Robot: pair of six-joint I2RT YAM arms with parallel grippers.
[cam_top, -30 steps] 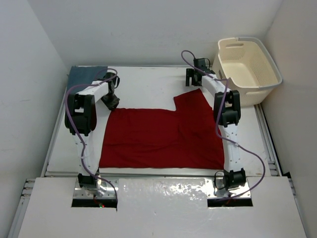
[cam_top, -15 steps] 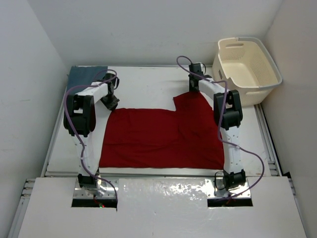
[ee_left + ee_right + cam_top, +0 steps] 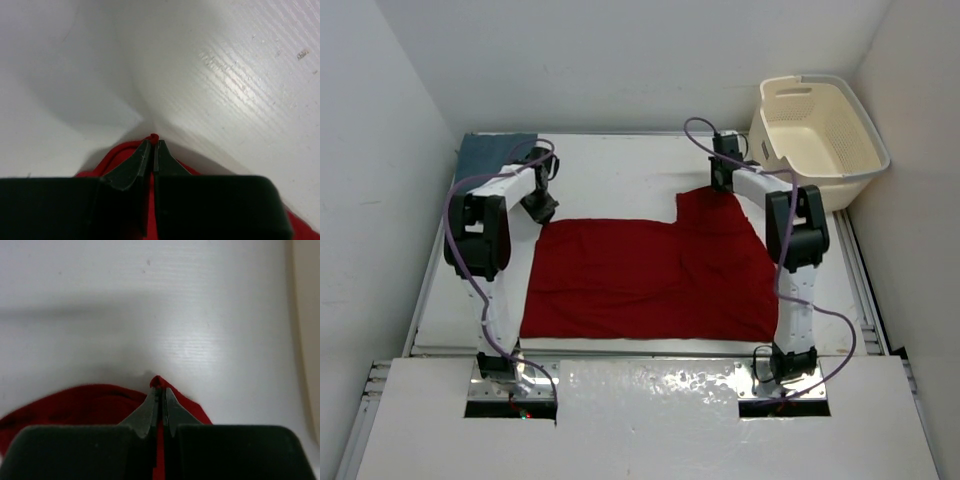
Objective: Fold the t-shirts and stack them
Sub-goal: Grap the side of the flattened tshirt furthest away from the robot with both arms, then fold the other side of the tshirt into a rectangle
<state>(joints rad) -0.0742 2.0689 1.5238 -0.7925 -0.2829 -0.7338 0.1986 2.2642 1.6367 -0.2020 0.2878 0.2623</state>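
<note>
— Why hold both far corners?
— My left gripper [image 3: 152, 145] and right gripper [image 3: 160, 390] are pinched tight on the red t-shirt [image 3: 650, 280], which lies flat mid-table [image 3: 620, 165]; probably so the far edge folds evenly towards me

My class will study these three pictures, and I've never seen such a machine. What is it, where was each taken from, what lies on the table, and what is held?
Two robot arms are bolted at the table's near edge. The wide picture looks down from above and behind them; the two close-ups come from a camera on each wrist. A red t-shirt lies spread out; a folded blue-grey cloth sits in the far left corner, and a cream laundry basket stands at the far right. The left gripper and right gripper are each shut on a far corner of the red t-shirt.
</note>
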